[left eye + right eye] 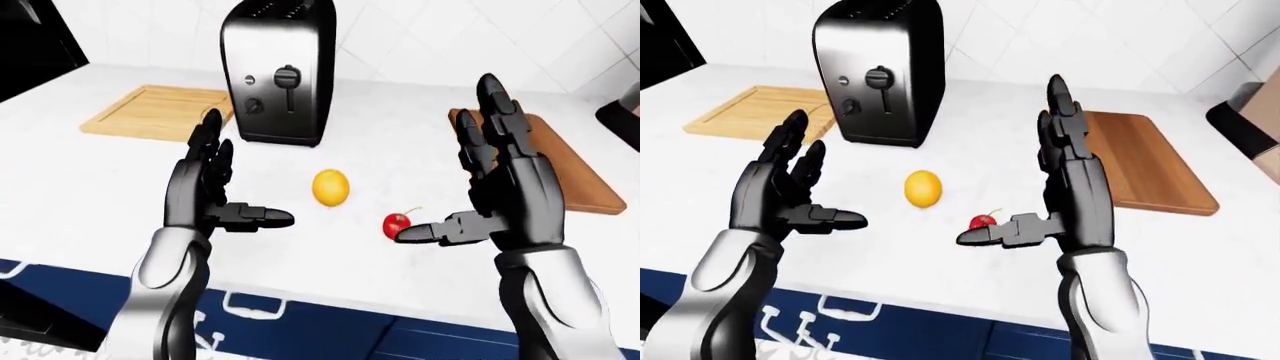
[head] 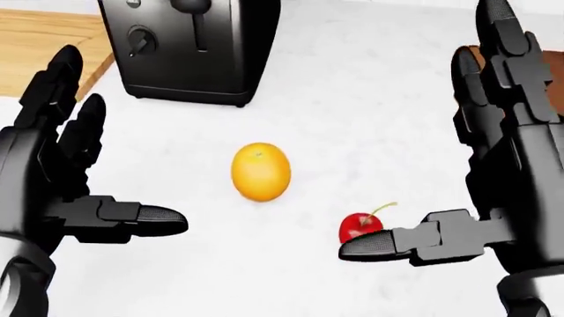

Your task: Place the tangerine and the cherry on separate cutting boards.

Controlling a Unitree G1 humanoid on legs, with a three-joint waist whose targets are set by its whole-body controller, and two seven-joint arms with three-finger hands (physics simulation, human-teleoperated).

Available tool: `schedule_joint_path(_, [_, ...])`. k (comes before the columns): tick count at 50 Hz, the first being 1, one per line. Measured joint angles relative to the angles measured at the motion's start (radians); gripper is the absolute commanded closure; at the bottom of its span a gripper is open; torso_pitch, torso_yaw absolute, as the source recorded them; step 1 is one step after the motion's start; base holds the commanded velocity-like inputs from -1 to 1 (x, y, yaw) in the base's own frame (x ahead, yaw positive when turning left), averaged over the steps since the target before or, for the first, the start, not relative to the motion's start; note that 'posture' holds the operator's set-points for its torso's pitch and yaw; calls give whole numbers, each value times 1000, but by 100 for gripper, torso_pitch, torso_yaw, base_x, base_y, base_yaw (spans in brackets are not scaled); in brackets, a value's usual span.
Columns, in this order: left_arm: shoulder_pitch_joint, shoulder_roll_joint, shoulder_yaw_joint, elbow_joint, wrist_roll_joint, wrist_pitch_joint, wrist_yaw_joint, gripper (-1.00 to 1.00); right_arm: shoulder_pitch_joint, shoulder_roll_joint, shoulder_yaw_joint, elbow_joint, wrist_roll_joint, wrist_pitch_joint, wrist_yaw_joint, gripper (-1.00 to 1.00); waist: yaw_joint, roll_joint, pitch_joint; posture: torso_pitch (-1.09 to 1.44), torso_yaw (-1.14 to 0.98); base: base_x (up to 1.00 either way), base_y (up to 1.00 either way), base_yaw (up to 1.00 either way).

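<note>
An orange tangerine [image 2: 261, 171] lies on the white counter [image 1: 420, 135] between my hands. A red cherry [image 2: 359, 225] with a stem lies to its lower right, just beside my right thumb. A light wooden cutting board [image 1: 158, 111] lies at the left of the toaster. A darker cutting board [image 1: 1145, 160] lies at the right, partly behind my right hand. My left hand [image 1: 212, 180] is open, left of the tangerine. My right hand [image 1: 478, 180] is open, right of the cherry, holding nothing.
A black and silver toaster [image 1: 277, 71] stands above the tangerine, between the two boards. A dark object [image 1: 1245, 127] sits at the right edge. The counter's near edge, with blue cabinet fronts [image 1: 300, 326] below, runs along the bottom.
</note>
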Motion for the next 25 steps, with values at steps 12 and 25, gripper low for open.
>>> schedule_joint_path(12, [11,-5,-5,21,4,-15,-4,-100,12,53,92,194,-200,-13,112,-100,8,1,4,0,0,0,0,0])
schedule_joint_path(25, [9,-2,1,15,-3,-15,-4,-100,45,80,123,283,-326,-146,157,-100,3,9,-7,0,0,0,0,0])
